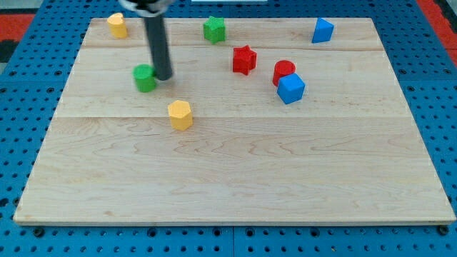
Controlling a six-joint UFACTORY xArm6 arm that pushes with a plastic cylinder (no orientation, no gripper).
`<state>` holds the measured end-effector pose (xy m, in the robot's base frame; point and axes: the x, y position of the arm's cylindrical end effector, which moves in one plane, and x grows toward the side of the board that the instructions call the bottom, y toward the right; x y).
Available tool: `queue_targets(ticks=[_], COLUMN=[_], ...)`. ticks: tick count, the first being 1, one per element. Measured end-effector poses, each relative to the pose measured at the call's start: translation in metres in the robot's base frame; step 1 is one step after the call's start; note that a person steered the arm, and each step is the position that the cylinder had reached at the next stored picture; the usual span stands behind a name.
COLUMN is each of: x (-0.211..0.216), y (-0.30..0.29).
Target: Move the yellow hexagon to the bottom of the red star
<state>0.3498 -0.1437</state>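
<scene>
Below my tip (163, 76), yellow hexagon (181, 114)

A pale wooden worktop (235, 178) lies on a blue pegboard (28, 107). My tip (163, 76) rests just beside a green cylinder (145, 78), on its right side. Below and to the right of them sits the yellow hexagon (181, 114), apart from both. The red star (244, 59) stands up and to the right of the hexagon, well apart. Right of the star, a red cylinder (283, 71) touches a blue cube (291, 88). Along the view's top sit a yellow block (117, 25), a green star (214, 29) and another blue block (323, 31).
</scene>
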Motion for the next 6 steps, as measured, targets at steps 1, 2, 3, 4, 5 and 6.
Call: queue_targets(ticks=[1,2,3,4,5,6], x=[0.009,0.04,0.076,0.081,0.095,0.132], y=[-0.068,-0.062,-0.028,0.057,0.122,0.12])
